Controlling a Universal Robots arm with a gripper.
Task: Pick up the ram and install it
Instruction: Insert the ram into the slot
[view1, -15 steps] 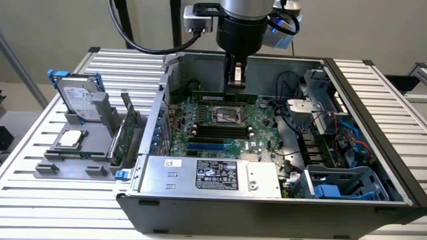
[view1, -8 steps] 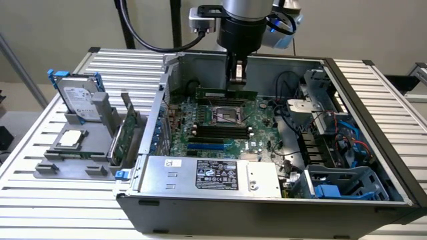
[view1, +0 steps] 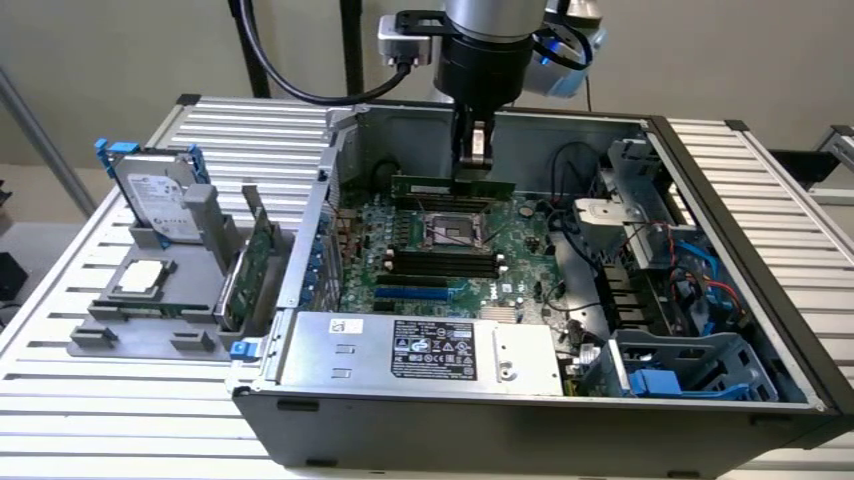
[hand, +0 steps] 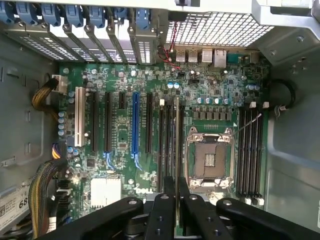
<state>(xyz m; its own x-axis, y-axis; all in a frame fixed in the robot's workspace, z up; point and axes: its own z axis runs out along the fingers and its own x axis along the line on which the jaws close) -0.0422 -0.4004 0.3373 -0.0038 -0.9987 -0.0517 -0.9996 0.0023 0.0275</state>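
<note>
Soft, even light falls from above in the exterior view. The ribbed worktop (view1: 254, 125) shows pale and bright, with no hard shadows on it. The open computer case (view1: 534, 430) is dimmer inside, and its corner among the cables on the exterior view's right sinks into shade. The power supply (view1: 420, 350) carries a mild sheen without glare. In the wrist view the motherboard (hand: 120, 125) is brightly lit, and the metal grille (hand: 220, 27) is nearly washed out white. The end effector (hand: 177, 185) is almost black, with faint highlights along its links.
</note>
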